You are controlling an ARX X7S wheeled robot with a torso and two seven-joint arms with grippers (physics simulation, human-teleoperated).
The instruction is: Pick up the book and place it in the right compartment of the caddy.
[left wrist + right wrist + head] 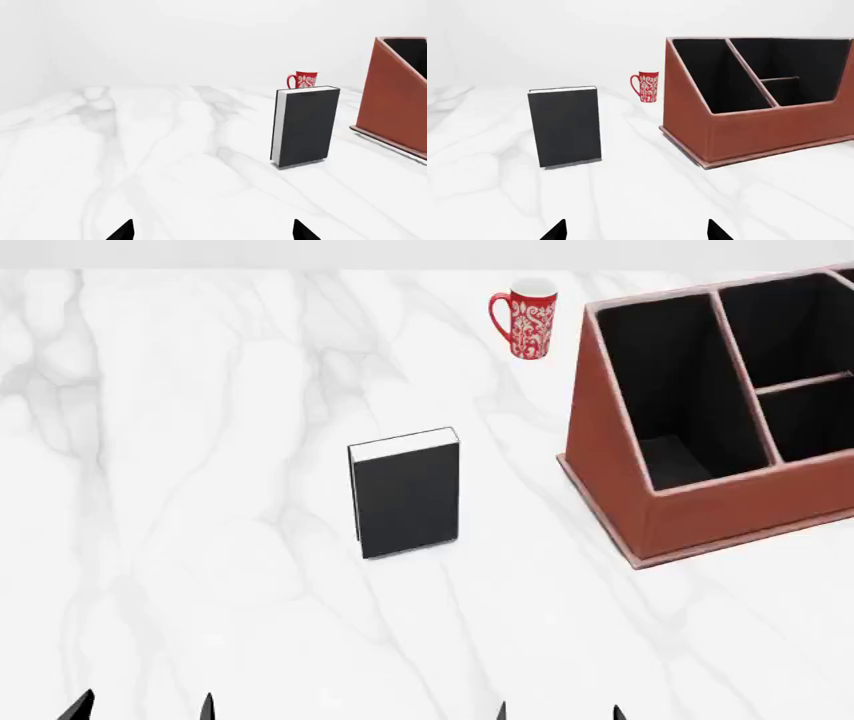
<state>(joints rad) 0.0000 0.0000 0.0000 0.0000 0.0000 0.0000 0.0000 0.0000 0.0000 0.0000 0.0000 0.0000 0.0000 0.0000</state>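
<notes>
The black book [407, 495] stands upright on the white marble table, near its middle; it also shows in the left wrist view [305, 126] and the right wrist view [565, 126]. The reddish-brown caddy [614, 470] stands to its right, black compartments open upward, also in the right wrist view [747, 130] and partly in the left wrist view [393, 110]. My left gripper [144, 708] and right gripper [558, 712] are at the near edge, both open and empty, well short of the book. Only fingertips show in the wrist views [213, 231] [637, 231].
A red patterned mug [526, 318] stands at the back, behind the book and left of the caddy; it also shows in the wrist views [303, 80] [646, 86]. The marble table [200, 490] stretches wide to the left of the book.
</notes>
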